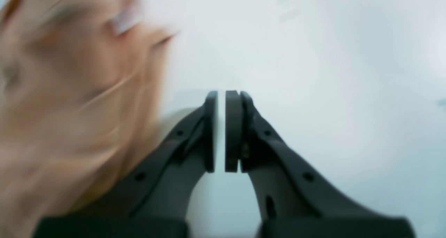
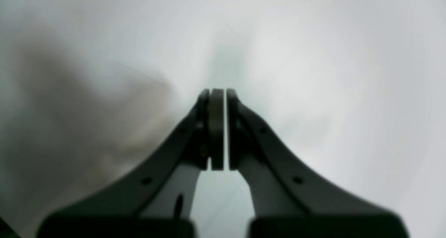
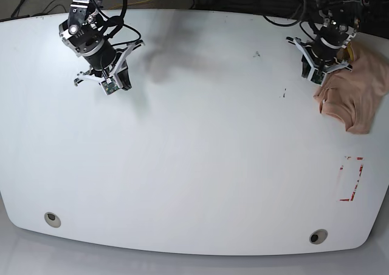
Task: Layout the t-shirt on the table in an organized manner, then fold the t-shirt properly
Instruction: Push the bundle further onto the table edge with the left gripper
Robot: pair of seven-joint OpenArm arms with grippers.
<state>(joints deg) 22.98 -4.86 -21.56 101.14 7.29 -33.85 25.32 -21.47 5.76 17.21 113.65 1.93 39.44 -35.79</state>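
Basically, the table (image 3: 194, 135) is a broad white slab, smooth and matte, with rounded corners and curved edges. Two round metal-rimmed grommet holes sit near its front edge, one (image 3: 53, 219) at 7 o'clock and one (image 3: 318, 236) at 5 o'clock. A small red rectangle outline (image 3: 351, 178), patchy, is at about 4 o'clock.

The t-shirt (image 3: 355, 99) is peach-pink soft cloth, bunched in a crumpled, creased heap at the table's 2 o'clock edge, not spread flat; part hangs toward the rim. No print is readable on it. In the left wrist view it is (image 1: 69, 102) a blurred peach mass at 9 o'clock from the fingers, with pale streaks.

The left gripper (image 1: 221, 130) is black moulded plastic with flat pads; the pads stand together with only a thin slit between, nothing pinched. In the base view it (image 3: 316, 65) sits just beside the shirt heap, at its 9 o'clock side.

The right gripper (image 2: 218, 130) is the same black curved build, its jaws together, holding nothing, over bare table. In the base view it (image 3: 112, 81) is at 10 o'clock, well apart from the shirt.
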